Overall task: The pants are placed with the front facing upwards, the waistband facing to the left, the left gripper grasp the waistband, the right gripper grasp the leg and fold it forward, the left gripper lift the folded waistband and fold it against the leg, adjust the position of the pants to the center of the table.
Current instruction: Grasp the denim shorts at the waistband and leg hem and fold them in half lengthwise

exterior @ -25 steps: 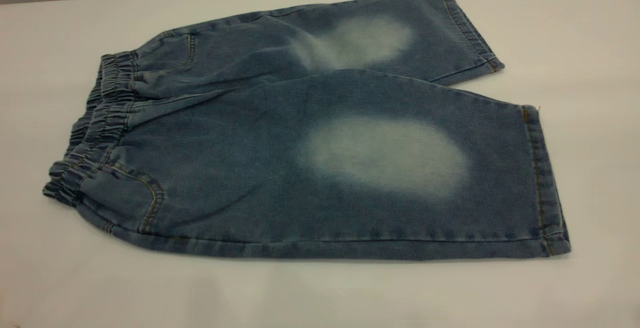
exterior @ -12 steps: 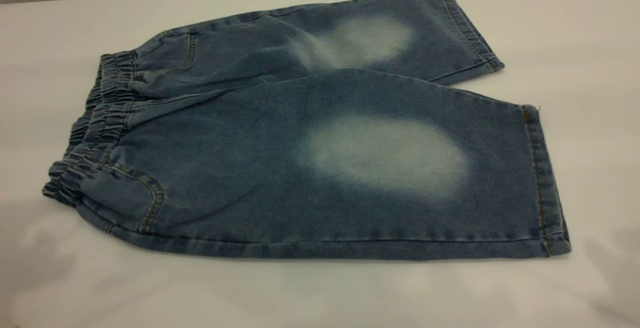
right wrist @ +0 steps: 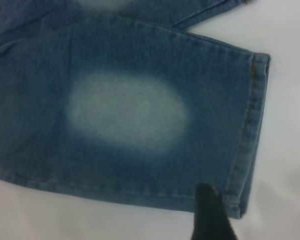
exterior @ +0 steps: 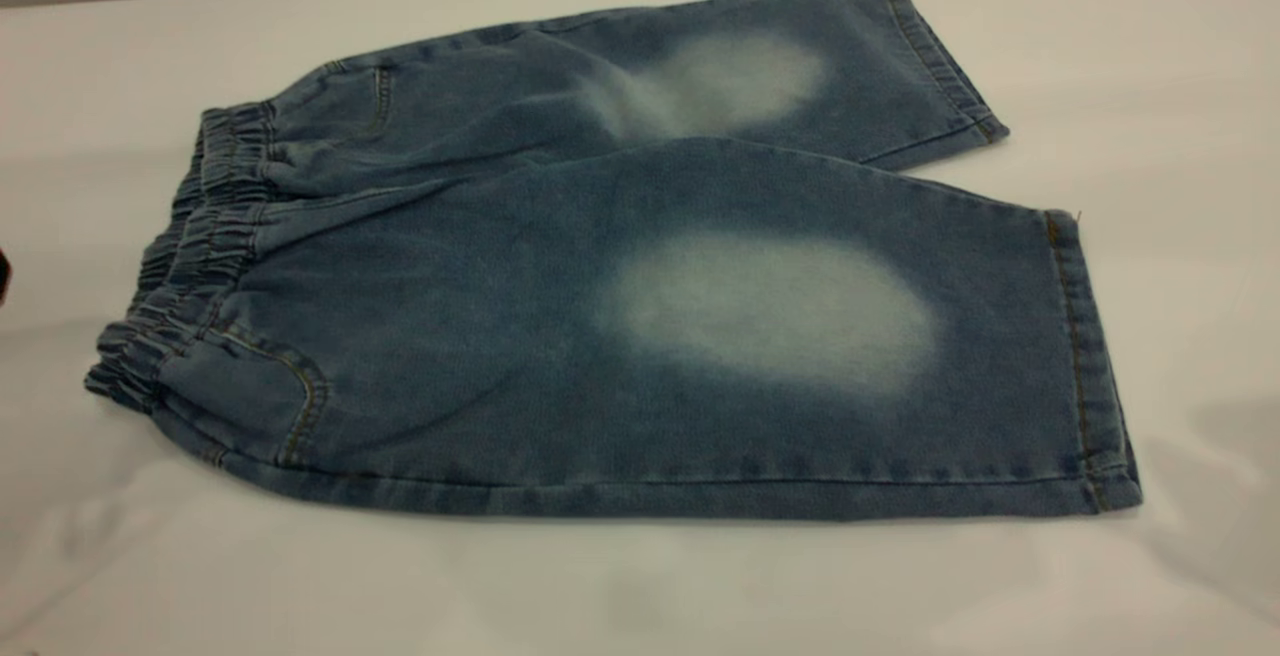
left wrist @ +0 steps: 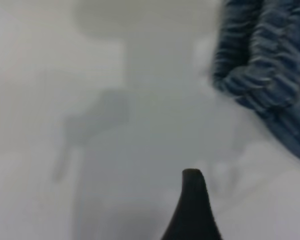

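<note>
In the exterior view you see the pants [exterior: 620, 266] spread flat on the table [exterior: 1150, 56], unfolded, with both pale faded ovals facing up. The waistband [exterior: 185, 256] lies toward the table's left edge, gathered and puckered, and the hems point toward the right edge. The nearer leg [exterior: 800, 336] overlaps the farther one along the middle, and its stitched cuff lies near the front right of the table. At the very left border a small dark tip shows beside the waistband, apart from it; you cannot tell what it is. Soft shadows fall on the white surface at front left and front right.

In the left wrist view you find one dark finger of the left gripper [left wrist: 192, 207] above bare table, with the ruched waistband [left wrist: 262, 60] close by but not touched. You cannot tell how wide this claw stands.

In the right wrist view one dark finger of the right gripper [right wrist: 210, 215] sits just at the leg's [right wrist: 130, 110] side seam by the cuff corner. Only that finger shows, so its spread is also beyond telling.
</note>
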